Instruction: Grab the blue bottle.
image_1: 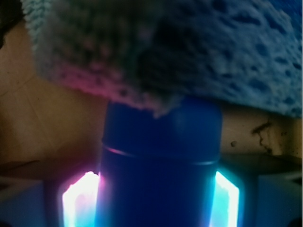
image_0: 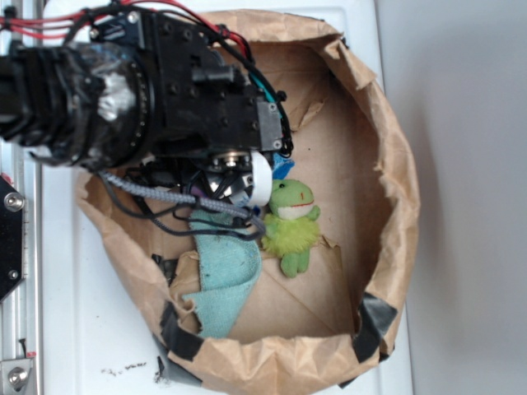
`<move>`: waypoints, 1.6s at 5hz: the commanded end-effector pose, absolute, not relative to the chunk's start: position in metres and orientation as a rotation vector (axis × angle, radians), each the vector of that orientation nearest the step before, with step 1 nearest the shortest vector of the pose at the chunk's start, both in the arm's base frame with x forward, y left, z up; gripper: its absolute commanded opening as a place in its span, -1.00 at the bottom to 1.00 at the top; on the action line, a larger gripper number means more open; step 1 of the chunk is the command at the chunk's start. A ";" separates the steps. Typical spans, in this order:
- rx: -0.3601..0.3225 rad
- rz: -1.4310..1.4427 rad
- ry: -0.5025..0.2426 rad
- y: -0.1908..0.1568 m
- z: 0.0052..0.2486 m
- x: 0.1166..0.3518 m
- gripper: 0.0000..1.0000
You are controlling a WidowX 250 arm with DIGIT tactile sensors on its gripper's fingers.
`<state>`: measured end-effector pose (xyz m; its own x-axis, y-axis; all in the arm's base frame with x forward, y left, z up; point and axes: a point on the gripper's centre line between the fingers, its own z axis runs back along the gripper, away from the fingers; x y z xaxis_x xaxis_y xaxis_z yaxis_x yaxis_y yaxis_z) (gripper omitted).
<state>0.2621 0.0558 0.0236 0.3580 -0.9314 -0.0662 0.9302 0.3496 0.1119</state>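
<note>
**Claw straddles the blue bottle**

The claw stands part open, its lit fingers flanking the blue bottle; whether they press it I cannot tell. The bottle looks light, stiff and slippery, so the straight body suits a grip. Just beyond lie a blue sponge and teal cloth; a frog toy sits beside.

We saw the bottle as a smooth, deep blue cylinder with a thin seam ringing its body, filling the lower middle of the wrist view. Its far end ran under soft material, so we could not see the neck. In the exterior view it was almost wholly hidden.
</note>
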 end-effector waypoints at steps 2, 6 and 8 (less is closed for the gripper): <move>0.158 -0.762 -0.220 0.098 0.147 0.258 -1.00; 0.141 -0.057 -0.247 0.044 0.176 0.257 -1.00; 0.150 -0.157 -0.341 0.025 0.185 0.274 -1.00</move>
